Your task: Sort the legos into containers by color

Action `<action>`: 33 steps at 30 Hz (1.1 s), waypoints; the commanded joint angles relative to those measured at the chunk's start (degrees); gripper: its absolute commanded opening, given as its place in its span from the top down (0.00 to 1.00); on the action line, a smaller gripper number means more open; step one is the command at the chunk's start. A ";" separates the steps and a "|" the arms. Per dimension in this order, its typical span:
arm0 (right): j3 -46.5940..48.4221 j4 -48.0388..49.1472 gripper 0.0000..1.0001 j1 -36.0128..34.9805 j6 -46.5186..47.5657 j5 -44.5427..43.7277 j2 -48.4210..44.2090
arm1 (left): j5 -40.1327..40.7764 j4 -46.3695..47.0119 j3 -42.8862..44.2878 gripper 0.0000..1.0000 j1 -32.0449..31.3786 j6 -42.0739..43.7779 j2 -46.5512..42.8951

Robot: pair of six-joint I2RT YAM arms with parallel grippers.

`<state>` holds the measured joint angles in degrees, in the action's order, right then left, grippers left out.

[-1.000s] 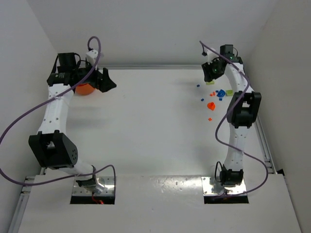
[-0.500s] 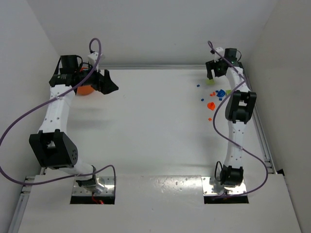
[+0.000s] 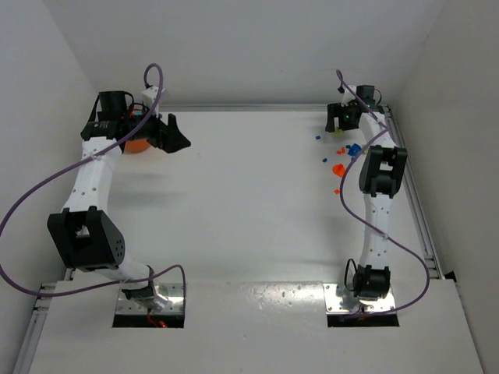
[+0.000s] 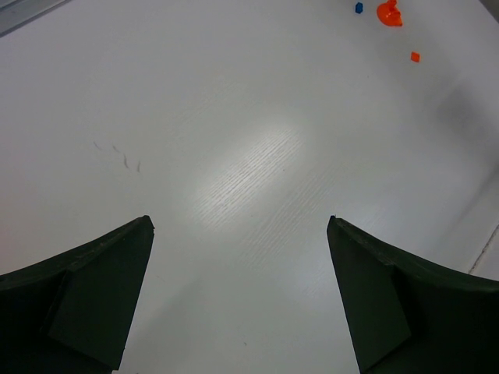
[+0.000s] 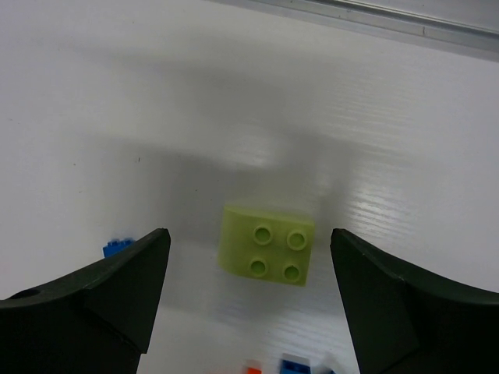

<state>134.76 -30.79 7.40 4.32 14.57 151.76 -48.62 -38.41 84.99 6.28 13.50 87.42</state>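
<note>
The right gripper [image 5: 248,234] stands spread wide, its two dark fingers well apart and pinching nothing. Between them, on the white table [image 5: 93,93], a yellow-green brick [image 5: 267,247] lies flat with its four studs up, touching neither finger. A small blue brick [image 5: 117,248] peeks out just beside the finger at the left of that view. Bits of an orange and another blue piece show at the bottom edge, cut off by the frame.

Seen from above, the right gripper hangs at the far right corner of the table, at the far end of a loose scatter of bricks [image 3: 339,168] in orange, blue and green beside the right arm.

The left gripper [image 4: 239,222] is spread wide too and holds nothing, over bare table. From above it sits at the far left, just beside the orange bowl [image 3: 137,145], which the arm partly hides. The bowl is well apart from the bricks.
</note>
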 commanded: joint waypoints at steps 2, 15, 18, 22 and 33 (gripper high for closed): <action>0.07 1.96 0.15 -0.02 -1.59 0.55 0.90 | -0.51 2.11 -0.09 0.00 -1.09 -0.75 -0.84; -1.69 0.90 0.25 -0.02 0.17 -1.03 0.29 | -0.51 2.64 -0.09 0.00 -1.10 -1.81 0.21; -0.99 0.29 0.29 -0.02 0.77 -2.18 0.29 | -0.51 2.64 -0.09 0.00 -1.10 -1.81 0.21; -1.52 0.29 0.33 -0.02 2.27 -5.33 0.81 | 0.11 2.64 0.44 0.00 -1.10 -1.81 0.21; -0.55 -3.05 0.62 -0.02 6.40 -4.64 3.28 | 0.63 2.64 0.44 0.00 -1.10 -2.33 0.74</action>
<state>133.97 -30.57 7.38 8.43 10.46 152.92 -47.59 -37.34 84.99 5.65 11.53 87.79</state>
